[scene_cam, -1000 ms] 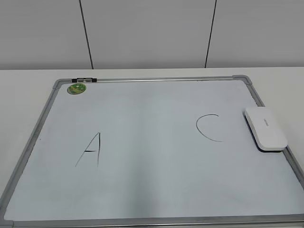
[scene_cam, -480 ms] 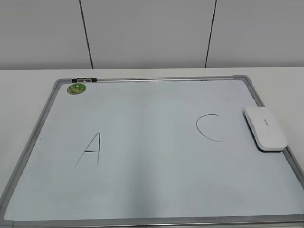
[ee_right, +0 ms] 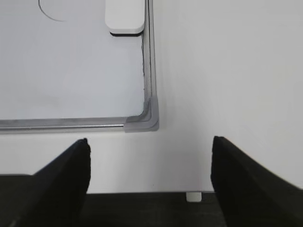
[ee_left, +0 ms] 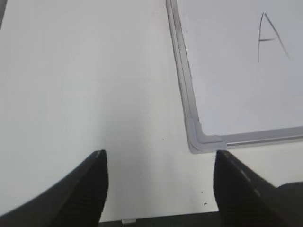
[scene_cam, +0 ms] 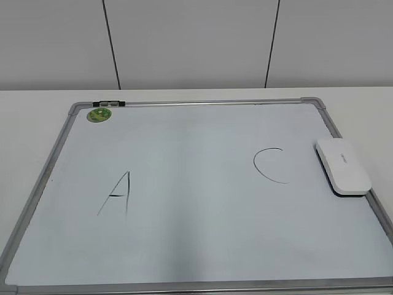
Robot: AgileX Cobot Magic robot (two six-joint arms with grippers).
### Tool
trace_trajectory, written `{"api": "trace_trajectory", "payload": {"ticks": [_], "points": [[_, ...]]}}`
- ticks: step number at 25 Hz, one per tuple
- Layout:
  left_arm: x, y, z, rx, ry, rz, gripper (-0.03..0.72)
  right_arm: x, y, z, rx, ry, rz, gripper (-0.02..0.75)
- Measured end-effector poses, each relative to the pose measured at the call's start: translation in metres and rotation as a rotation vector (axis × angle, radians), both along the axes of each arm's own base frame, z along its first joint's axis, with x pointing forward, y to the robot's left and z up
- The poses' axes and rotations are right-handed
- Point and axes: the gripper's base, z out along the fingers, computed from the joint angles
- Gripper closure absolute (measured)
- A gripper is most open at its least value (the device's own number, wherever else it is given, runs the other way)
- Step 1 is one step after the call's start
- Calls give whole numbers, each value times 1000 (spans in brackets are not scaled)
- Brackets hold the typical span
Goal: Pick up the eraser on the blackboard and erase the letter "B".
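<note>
At the right edge of the blackboard (scene_cam: 184,258), beside the "C" (scene_cam: 270,165), lies the eraser (scene_cam: 343,166): judged light, rigid, smooth-shelled. Grip across its 2 long sides. Left pincer (ee_left: 158,163) and right pincer (ee_right: 149,149) are released, over the counter (ee_left: 85,85). No letter "B" is visible.

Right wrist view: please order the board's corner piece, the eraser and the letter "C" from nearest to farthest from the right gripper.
1. Corner piece: nearest the right gripper, just ahead.
2. Eraser: farther up, against the frame's right edge.
3. Letter "C": farthest, top left, partly cut off.
</note>
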Motion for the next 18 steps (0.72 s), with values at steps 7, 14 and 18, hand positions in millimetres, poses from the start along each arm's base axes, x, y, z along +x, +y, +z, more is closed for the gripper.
{"api": "trace_trajectory", "payload": {"ticks": [7,14,18], "points": [[-32,1,2,-9,-204,0,174,-25,-1,1,9,-171,0,149],[-34,1,2,-11,-208,0,193,-27,-2,0,9,-181,-2,149],[-34,1,2,-11,-208,0,194,-27,-2,0,9,-181,-2,149]]}}
